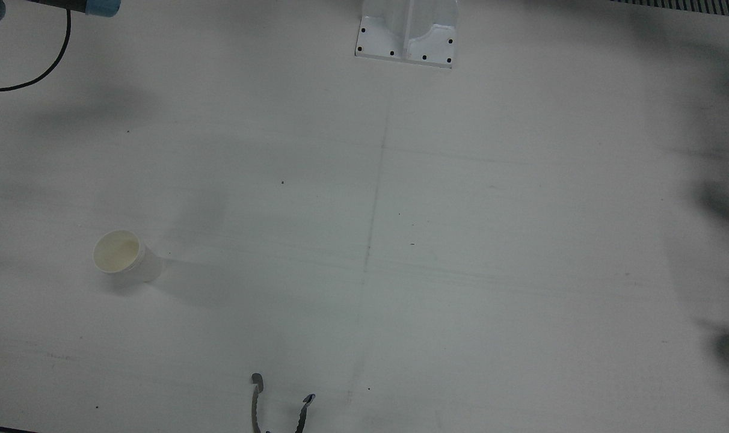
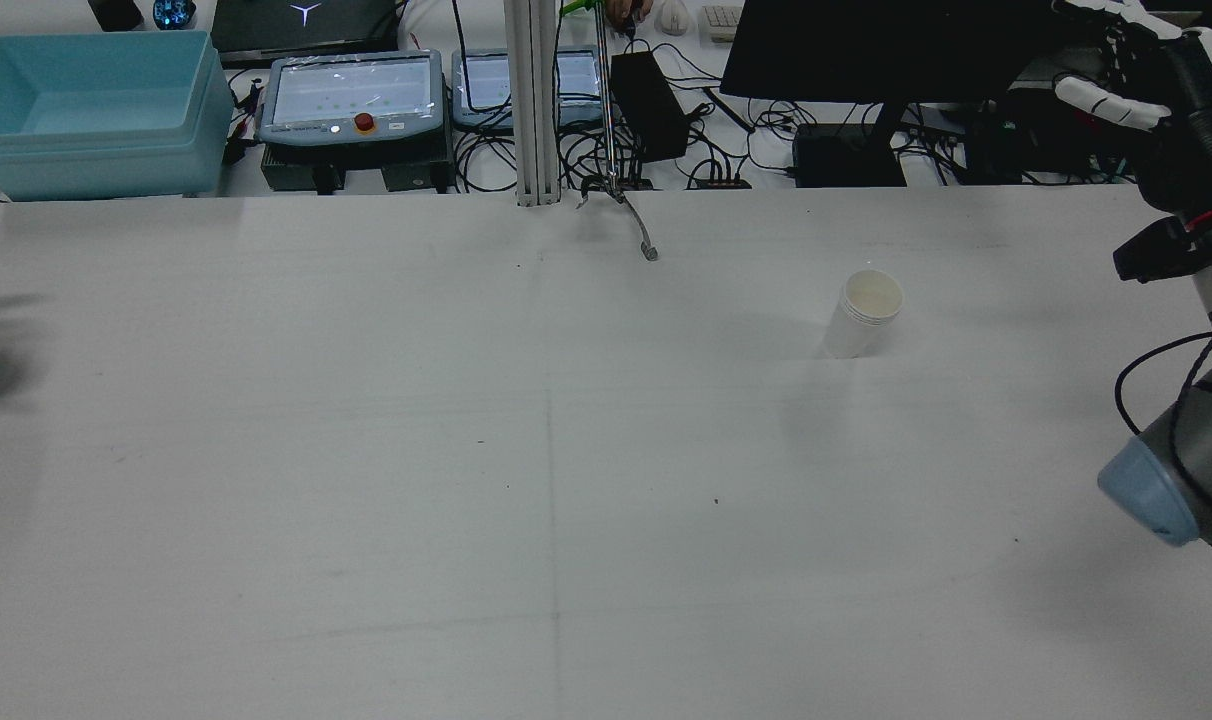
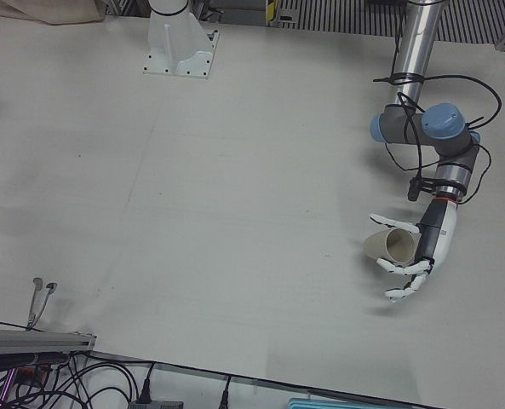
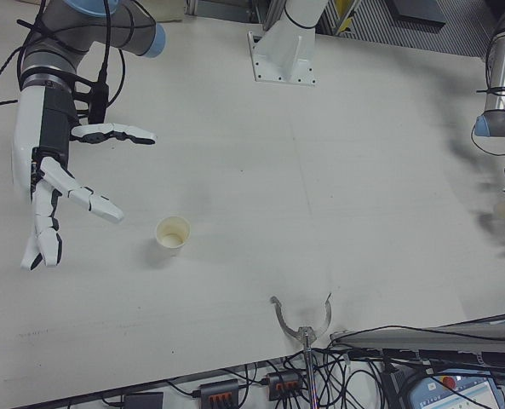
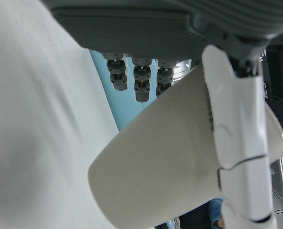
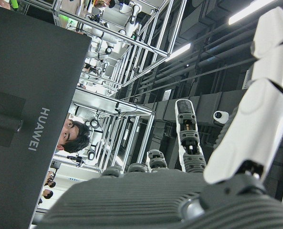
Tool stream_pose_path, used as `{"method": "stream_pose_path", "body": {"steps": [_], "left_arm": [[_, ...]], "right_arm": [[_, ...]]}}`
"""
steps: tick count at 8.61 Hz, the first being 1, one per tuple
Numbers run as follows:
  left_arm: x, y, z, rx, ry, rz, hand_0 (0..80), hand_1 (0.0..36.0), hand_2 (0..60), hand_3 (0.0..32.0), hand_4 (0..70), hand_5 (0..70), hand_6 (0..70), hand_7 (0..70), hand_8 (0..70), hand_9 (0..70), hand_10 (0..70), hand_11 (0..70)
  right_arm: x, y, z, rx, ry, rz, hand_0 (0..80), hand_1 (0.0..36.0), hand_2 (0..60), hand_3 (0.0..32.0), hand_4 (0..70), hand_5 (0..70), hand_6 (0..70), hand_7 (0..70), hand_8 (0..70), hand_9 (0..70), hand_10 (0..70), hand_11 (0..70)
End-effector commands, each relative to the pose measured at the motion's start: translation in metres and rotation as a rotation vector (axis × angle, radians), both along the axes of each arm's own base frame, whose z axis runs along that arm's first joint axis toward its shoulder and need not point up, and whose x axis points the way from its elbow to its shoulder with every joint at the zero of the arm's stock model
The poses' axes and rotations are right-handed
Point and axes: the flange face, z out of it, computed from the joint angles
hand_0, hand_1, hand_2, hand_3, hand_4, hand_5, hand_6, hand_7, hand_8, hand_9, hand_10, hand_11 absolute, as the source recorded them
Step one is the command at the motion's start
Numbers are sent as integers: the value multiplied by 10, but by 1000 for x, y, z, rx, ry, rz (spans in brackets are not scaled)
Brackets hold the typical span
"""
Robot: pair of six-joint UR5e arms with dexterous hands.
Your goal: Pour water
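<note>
The left hand (image 3: 410, 256), at the lower right of the left-front view, is gripping a paper cup (image 3: 390, 246) between its fingers. The cup is held upright with its mouth facing the camera; I am judging this to be the pouring cup, carried off the table (image 3: 235, 170), though no water is visible inside.

The second cup (image 4: 173, 233) is standing upright, mouth open, at the middle left of the right-front view, probably as the receiver.

The right hand (image 4: 52, 170) is hanging raised beside it, fingers spread and holding nothing, well clear of the cup.
</note>
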Motion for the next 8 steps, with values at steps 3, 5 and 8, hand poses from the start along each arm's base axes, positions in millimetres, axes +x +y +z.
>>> {"method": "stream_pose_path", "body": {"steps": [3,5,8], "left_arm": [[-8,1,-29,96,-77,-32,607,145,0,0,602,311,117,302,108,162,99,155],[-11,-2,-41,147,-161,-56,623,152,0,0,601,308,113,310,99,154,95,150],[-22,-5,-43,194,-267,-98,623,157,0,0,590,310,120,322,102,158,100,157]], "right_arm": [[0,-2,9,-20,20,11,459,124,155,0,190,115,50,78,0,1,0,0],[0,-1,11,-24,22,11,459,122,154,0,194,115,50,78,0,1,0,0],[1,0,16,-33,27,11,457,121,151,0,189,111,47,71,0,0,0,0]]}}
